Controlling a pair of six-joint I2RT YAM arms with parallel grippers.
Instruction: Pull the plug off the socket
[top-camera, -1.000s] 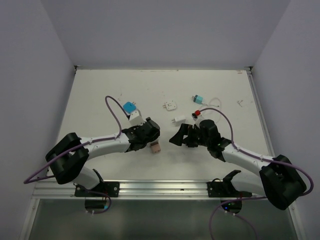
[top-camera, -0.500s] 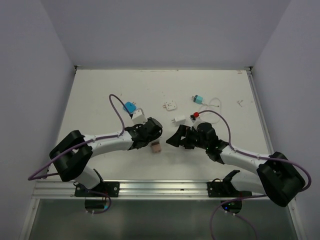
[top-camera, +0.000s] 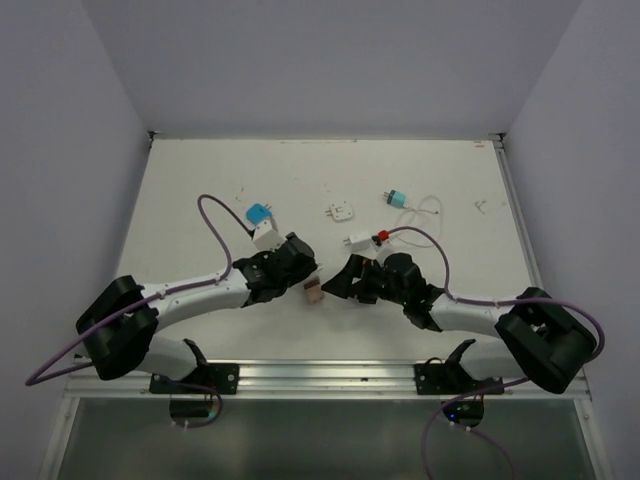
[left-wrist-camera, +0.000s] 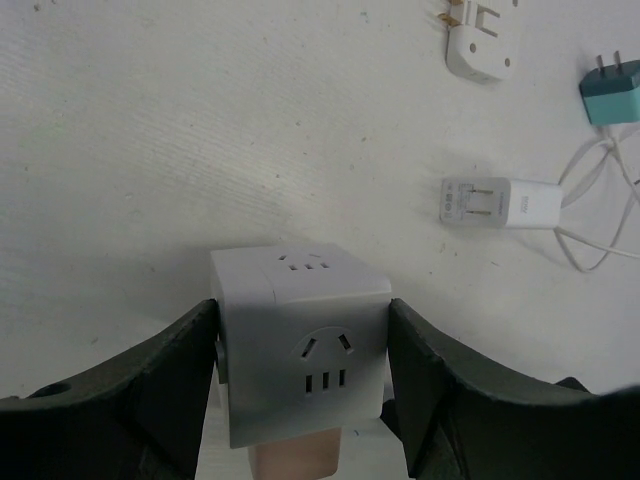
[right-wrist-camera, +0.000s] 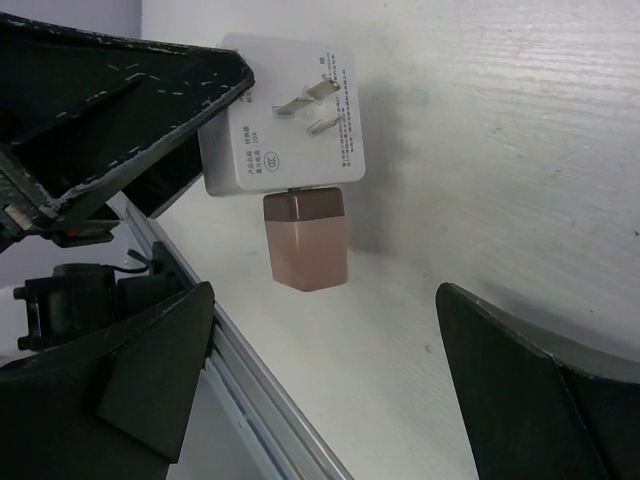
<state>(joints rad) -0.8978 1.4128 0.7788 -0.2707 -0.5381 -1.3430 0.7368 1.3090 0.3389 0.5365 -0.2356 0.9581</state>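
So, the left pincer (top-camera: 296, 263) is pinching the socket (left-wrist-camera: 300, 350). Its two dark fingers (left-wrist-camera: 170, 380) press on opposite sides of the white cube, near the front middle of the desk (top-camera: 200, 180). I can't tell if the cube is actually touching the surface. In the left wrist view the face towards the camera has a round outlet and a row of slots. In the right wrist view you can see the side with the three metal prongs and printed text.

The plug (right-wrist-camera: 305, 240) is a small pinkish-brown block, and it's seated in the socket on the side facing the near edge. From the top camera it peeks out between the two pincers.

The right pincer (top-camera: 343, 279) is spread wide and holds nothing. It's pointed at the plug, with one finger on either side and clear of it.

Further back on the desk:
- a white charger (left-wrist-camera: 500, 203) with a thin white cable (left-wrist-camera: 600, 215)
- a teal charger (left-wrist-camera: 612, 92)
- a white adapter (left-wrist-camera: 478, 50)
- a blue plug (top-camera: 259, 212), near the left arm
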